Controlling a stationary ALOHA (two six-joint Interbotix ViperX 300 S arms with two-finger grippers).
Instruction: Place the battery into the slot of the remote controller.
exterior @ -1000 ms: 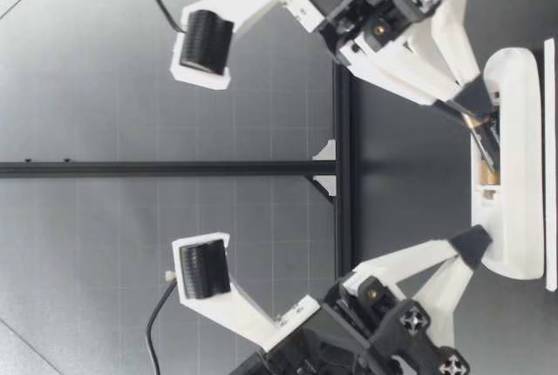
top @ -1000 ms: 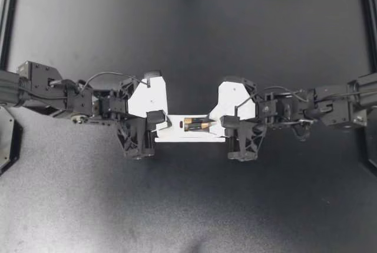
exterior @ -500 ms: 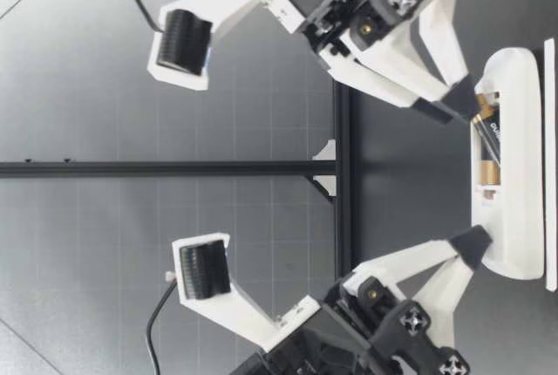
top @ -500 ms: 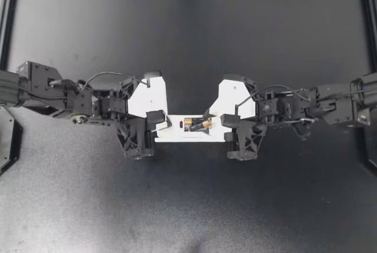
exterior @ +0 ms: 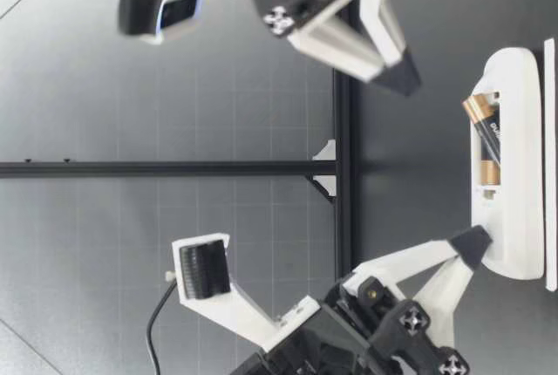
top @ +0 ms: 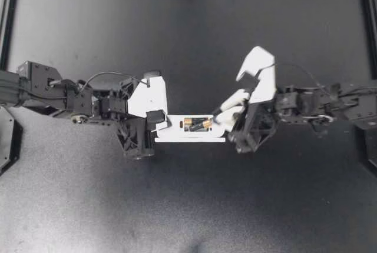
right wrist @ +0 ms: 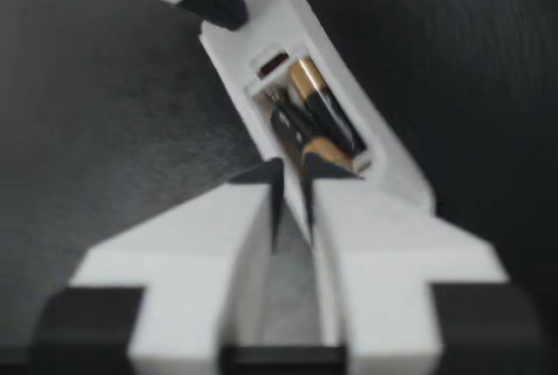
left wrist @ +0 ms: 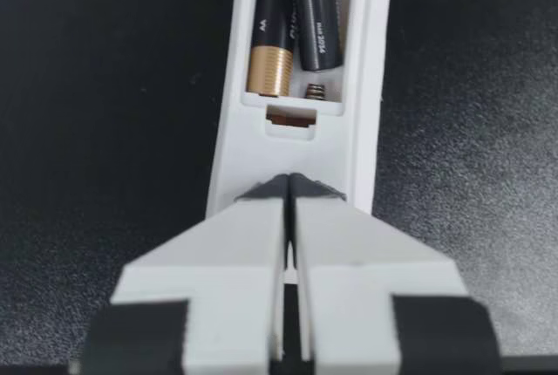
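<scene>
Black matting covers the worktop (top: 188,35), and from above the white remote (top: 177,134) lies about midway between its left and right edges, well clear of all four. My left gripper (top: 160,122) sits on the remote's left end and my right gripper (top: 221,115) hangs tilted over the right end. The battery (top: 200,125) lies askew in the open slot (top: 207,128), beside a second battery (top: 189,121) that looks seated. At table height the battery's copper end, the one nearer my right gripper, pokes up out of the slot, and that gripper is well above the remote and touches nothing. The left gripper's tip rests on the remote's other end. The left wrist view shows its fingers together, tips pressing on the remote rather than clasping it, and the battery's dark end stops just short of the spring (left wrist: 316,92). The right wrist view shows that gripper's fingers almost together and empty, with the slot just ahead. I judge the insertion half done: the battery is in the slot but not bedded. The next move calls for a gentle downward push on the raised end while the left gripper steadies the remote. Pushing too hard or off-centre could pop the battery out.
</scene>
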